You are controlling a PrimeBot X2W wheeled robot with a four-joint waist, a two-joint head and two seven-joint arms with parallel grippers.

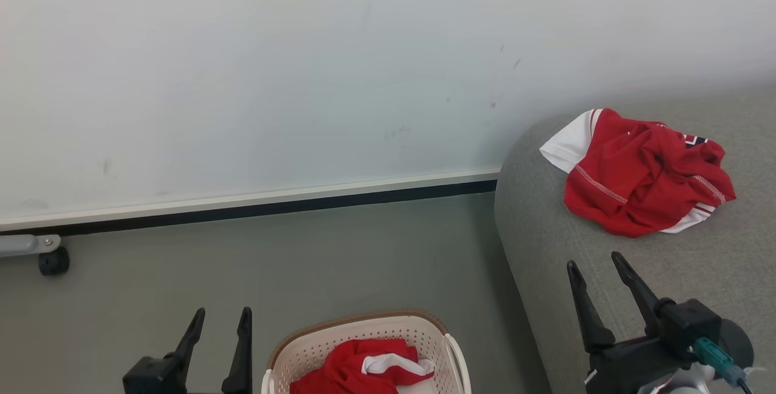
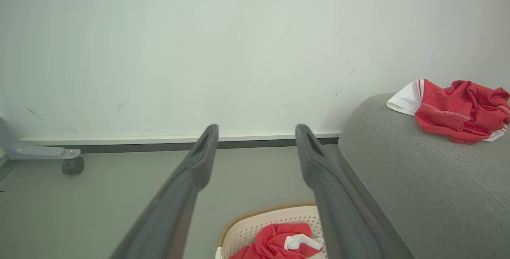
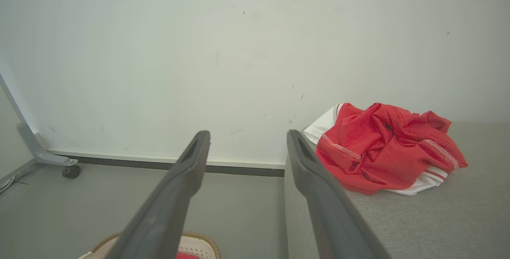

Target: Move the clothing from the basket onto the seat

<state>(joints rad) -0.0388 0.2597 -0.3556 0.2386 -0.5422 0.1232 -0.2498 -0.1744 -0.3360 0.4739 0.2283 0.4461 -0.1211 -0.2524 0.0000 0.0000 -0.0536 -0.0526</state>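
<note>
One red garment with white panels point(image 1: 639, 179) point(image 2: 458, 109) point(image 3: 382, 149) lies crumpled on the grey seat point(image 1: 606, 273) point(image 2: 418, 187) point(image 3: 438, 219), near its far left corner. A second red and white garment point(image 1: 364, 370) point(image 2: 279, 243) lies in the cream basket point(image 1: 339, 342) point(image 2: 255, 223) point(image 3: 199, 241) on the floor beside the seat. My left gripper point(image 1: 221, 321) point(image 2: 257, 131) hangs open and empty left of the basket. Over the seat's front part, short of the garment there, my right gripper point(image 1: 597, 263) point(image 3: 247, 137) is open and empty.
A pale wall with a white and dark skirting strip point(image 1: 254, 203) runs behind. A grey bracket with a black caster point(image 1: 53, 260) point(image 2: 72, 165) point(image 3: 71, 171) stands at the far left on the grey floor point(image 1: 273, 260).
</note>
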